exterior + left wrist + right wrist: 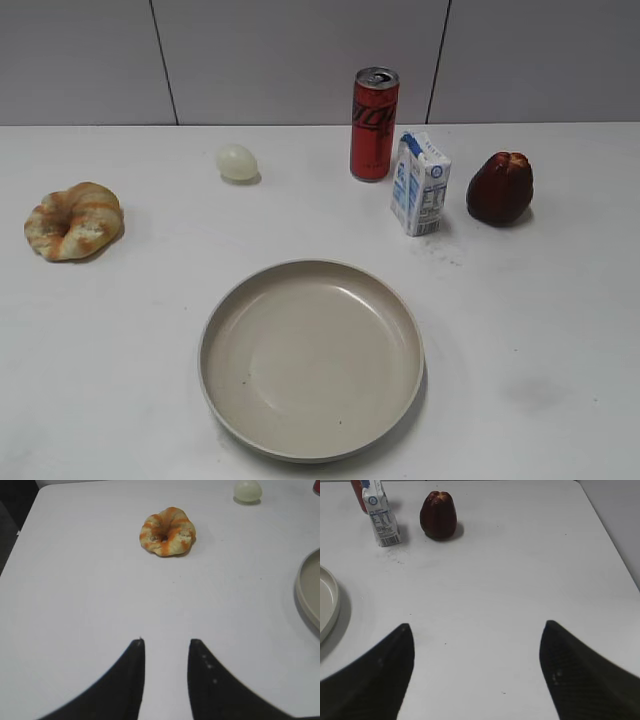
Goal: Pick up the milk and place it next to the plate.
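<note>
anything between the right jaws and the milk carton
Nothing: the right wrist view shows only bare white table between the right gripper and the small white-and-blue milk carton.

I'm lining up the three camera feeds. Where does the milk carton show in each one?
Exterior view: the milk stands right of centre, between the soda can and the dark red fruit.
Left wrist view: not in it.
Right wrist view: top left, left of the fruit.
Shared landmark: the plate.
</note>
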Controlling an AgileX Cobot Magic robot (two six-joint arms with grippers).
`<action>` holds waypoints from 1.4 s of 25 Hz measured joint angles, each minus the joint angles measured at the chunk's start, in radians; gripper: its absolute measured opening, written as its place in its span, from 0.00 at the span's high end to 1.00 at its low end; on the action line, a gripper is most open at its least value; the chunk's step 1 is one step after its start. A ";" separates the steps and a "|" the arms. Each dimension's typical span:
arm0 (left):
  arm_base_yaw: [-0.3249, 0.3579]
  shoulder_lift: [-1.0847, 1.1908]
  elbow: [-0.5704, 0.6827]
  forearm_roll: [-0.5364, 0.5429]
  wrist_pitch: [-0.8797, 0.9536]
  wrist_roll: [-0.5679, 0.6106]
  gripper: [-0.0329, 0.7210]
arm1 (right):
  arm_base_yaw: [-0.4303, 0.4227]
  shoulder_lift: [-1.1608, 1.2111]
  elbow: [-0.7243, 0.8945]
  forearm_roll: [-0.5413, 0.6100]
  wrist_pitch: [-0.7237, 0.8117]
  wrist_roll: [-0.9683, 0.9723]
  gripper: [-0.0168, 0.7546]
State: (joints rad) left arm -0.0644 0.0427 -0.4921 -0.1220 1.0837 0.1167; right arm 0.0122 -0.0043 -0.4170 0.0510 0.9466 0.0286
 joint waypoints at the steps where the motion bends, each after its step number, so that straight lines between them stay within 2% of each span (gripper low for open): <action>1: 0.000 0.000 0.000 0.000 0.000 0.000 0.65 | 0.000 0.000 0.000 0.000 -0.001 0.000 0.21; 21: 0.000 0.000 0.000 0.000 0.000 0.000 0.65 | 0.000 0.003 -0.004 0.044 -0.018 0.000 0.21; 24: 0.000 0.000 0.000 0.000 0.000 0.000 0.65 | 0.000 0.043 -0.023 0.062 -0.136 0.000 0.21; 27: 0.000 0.000 0.000 0.000 0.000 0.000 0.65 | 0.000 0.120 -0.028 0.079 -0.337 0.000 0.21; 32: 0.000 0.000 0.000 0.000 0.000 0.000 0.65 | 0.000 0.330 -0.029 0.082 -0.658 0.000 0.21; 35: 0.000 0.000 0.000 0.000 0.000 0.000 0.65 | 0.000 0.504 -0.051 0.082 -0.755 -0.010 0.21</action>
State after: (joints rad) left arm -0.0644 0.0427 -0.4921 -0.1220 1.0837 0.1167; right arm 0.0122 0.4998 -0.4681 0.1333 0.1919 0.0184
